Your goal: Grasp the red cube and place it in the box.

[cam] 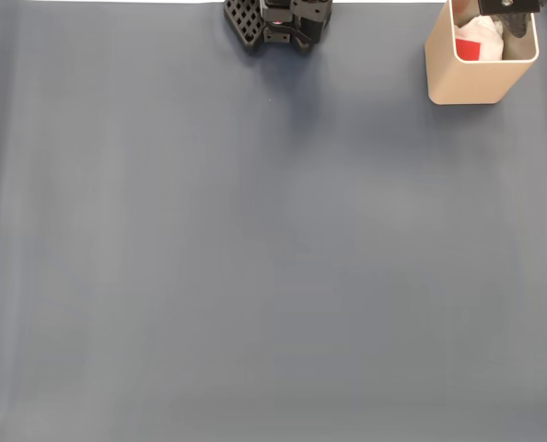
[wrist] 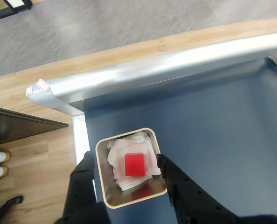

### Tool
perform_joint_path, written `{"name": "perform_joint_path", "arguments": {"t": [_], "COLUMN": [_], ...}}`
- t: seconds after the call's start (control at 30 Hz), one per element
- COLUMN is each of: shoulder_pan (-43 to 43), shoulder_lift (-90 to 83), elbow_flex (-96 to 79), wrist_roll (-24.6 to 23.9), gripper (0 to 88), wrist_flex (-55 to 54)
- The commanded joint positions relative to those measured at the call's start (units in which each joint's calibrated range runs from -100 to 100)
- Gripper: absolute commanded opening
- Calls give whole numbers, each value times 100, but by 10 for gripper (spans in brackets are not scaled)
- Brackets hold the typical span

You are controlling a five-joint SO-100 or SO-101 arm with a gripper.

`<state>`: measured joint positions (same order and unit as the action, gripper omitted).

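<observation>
A dark blue-grey mat covers the table, and the wrist view shows the table's rounded metal edge with a wooden floor beyond it. The red cube lies inside the box, resting on a crumpled white paper lump that lines the bottom; the paper likely cushions the fall and keeps the cube near the middle rather than against a wall. In the fixed view the cube shows as a red patch low in the box, which stands at the mat's far right corner, well apart from the black lattice base of the arm at the top edge. The gripper hangs directly over the box mouth, its two dark fingers spread to either side of the box walls, one outside the left wall and one just past the right wall in the wrist view. The fingers are released and hold nothing, the cube sitting free between and below them. That spread and the cube's settled pose suggest the drop is done, so the task looks essentially complete. What remains, by judgement, is lifting the arm straight up so neither finger catches the thin rim and tips the tall box.
</observation>
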<state>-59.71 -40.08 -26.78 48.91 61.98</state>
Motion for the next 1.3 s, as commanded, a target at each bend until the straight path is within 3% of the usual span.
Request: {"name": "perform_joint_path", "arguments": {"t": [0.0, 0.43, 1.27], "shoulder_pan": [47, 501, 3348], "shoulder_lift": [-228, -280, -704], "elbow_flex": [89, 134, -413], "wrist_roll": [24, 59, 15], "gripper": [266, 7, 2], "wrist_flex": [-14, -137, -893]}}
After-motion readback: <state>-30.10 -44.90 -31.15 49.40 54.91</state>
